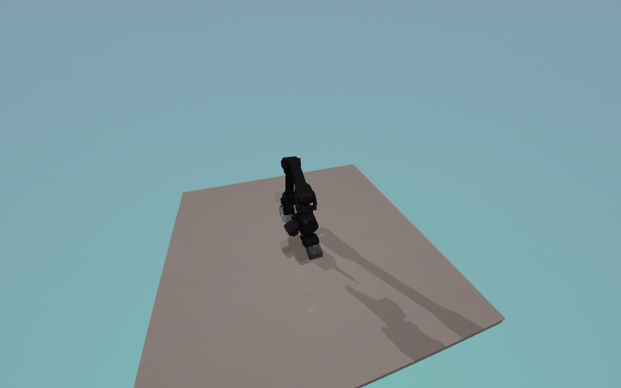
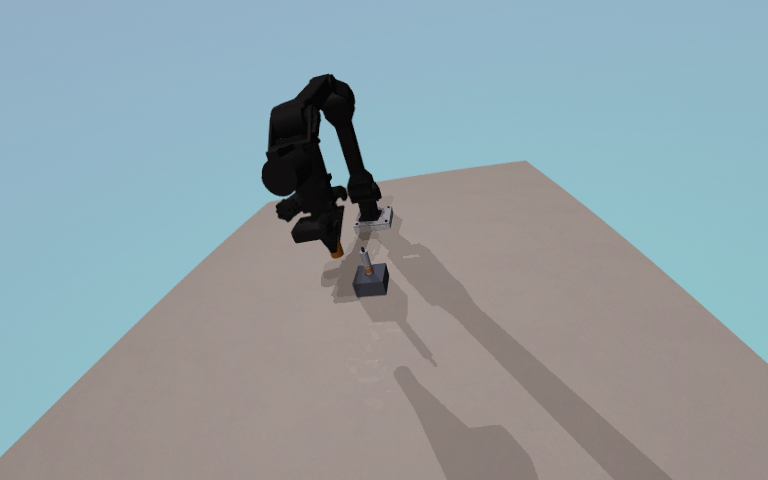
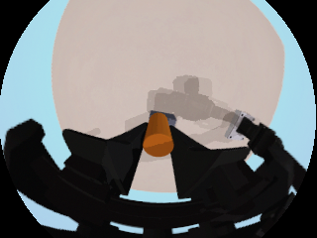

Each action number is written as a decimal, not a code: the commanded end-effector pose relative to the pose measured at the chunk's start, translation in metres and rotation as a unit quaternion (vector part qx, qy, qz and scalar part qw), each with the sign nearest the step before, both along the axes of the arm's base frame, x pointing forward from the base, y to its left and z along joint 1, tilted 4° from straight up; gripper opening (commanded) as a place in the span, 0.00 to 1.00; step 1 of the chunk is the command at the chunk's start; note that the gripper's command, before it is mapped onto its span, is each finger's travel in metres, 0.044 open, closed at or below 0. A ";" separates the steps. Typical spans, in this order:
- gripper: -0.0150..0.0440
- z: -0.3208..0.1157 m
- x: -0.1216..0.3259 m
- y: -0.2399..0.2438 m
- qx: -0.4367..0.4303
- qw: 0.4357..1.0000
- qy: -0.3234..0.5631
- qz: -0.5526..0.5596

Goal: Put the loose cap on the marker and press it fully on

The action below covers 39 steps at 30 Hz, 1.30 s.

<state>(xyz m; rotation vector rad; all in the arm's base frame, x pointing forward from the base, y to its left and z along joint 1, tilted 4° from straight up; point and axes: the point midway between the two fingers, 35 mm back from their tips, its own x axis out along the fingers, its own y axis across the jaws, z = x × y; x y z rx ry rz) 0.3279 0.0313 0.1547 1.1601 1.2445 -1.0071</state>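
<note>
My gripper (image 2: 334, 242) (image 3: 158, 127) is shut on the orange cap (image 2: 337, 251) (image 3: 158, 145), which sticks out past the fingertips. In the exterior view the cap hangs left of the marker (image 2: 365, 259), apart from it and slightly tilted. The marker stands in the dark holder block (image 1: 315, 255) (image 2: 370, 288) (image 3: 170, 118), its grey barrel and dark tip up, an orange band at its foot. In the top view the gripper hides most of the marker. In the wrist view the cap covers part of the block and the marker cannot be seen.
The arm's pale base plate (image 1: 282, 212) (image 2: 373, 225) (image 3: 235, 127) sits on the table (image 1: 219, 283) (image 2: 226, 367) (image 3: 109, 55) behind the holder block. The arm arches above it. Long arm shadows lie across the table.
</note>
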 end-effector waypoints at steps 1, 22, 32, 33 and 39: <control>0.25 0.005 -0.004 0.010 -0.001 1.000 -0.001 -0.002; 0.25 0.016 -0.022 0.048 0.001 1.000 0.000 -0.003; 0.25 0.005 -0.020 0.048 0.001 1.000 0.000 -0.003; 0.25 0.004 -0.020 0.048 0.001 1.000 0.000 -0.003; 0.25 -0.006 -0.019 0.049 0.001 1.000 0.000 -0.003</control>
